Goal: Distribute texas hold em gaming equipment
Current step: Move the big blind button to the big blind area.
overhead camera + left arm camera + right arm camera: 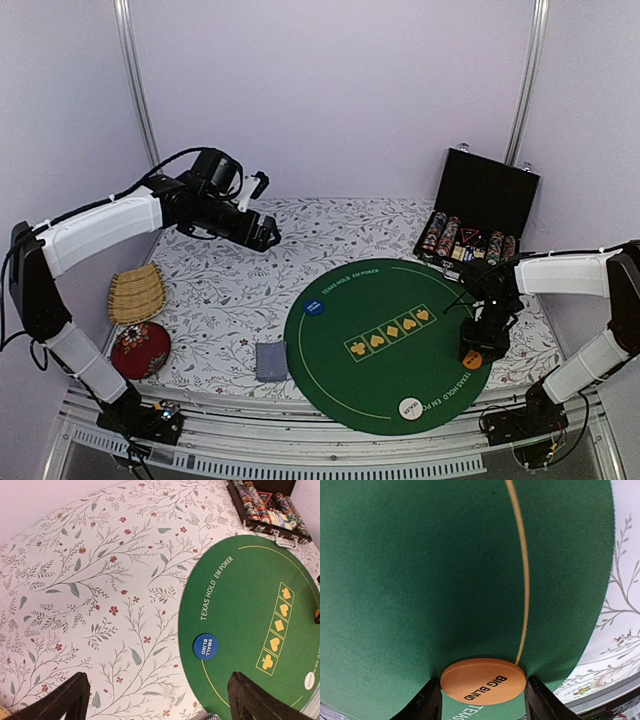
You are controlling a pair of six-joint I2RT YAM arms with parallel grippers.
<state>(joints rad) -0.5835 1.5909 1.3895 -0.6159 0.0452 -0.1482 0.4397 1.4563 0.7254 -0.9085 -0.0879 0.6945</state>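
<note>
We've got the right gripper [483, 700] pinching the orange disc [483, 681], BIG BLIND, bottom centre on the green mat [420, 580] (printed TEXAS HOLD 'EM POKER). Left gripper [155, 700] spread wide, empty; blue disc [206, 646], SMALL BLIND, lower middle.

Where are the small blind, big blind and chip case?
small blind [206, 646]: left wrist view, blue face.
big blind [483, 681]: right wrist view, orange top.
chip case [490, 192]: top view, lid.

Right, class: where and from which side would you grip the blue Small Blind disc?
Grip the blue Small Blind disc by its rim, pinching opposite edges, coming straight down from above. It lies flat on the green mat with bare felt all round, so probably only its thin edge offers purchase.
</note>
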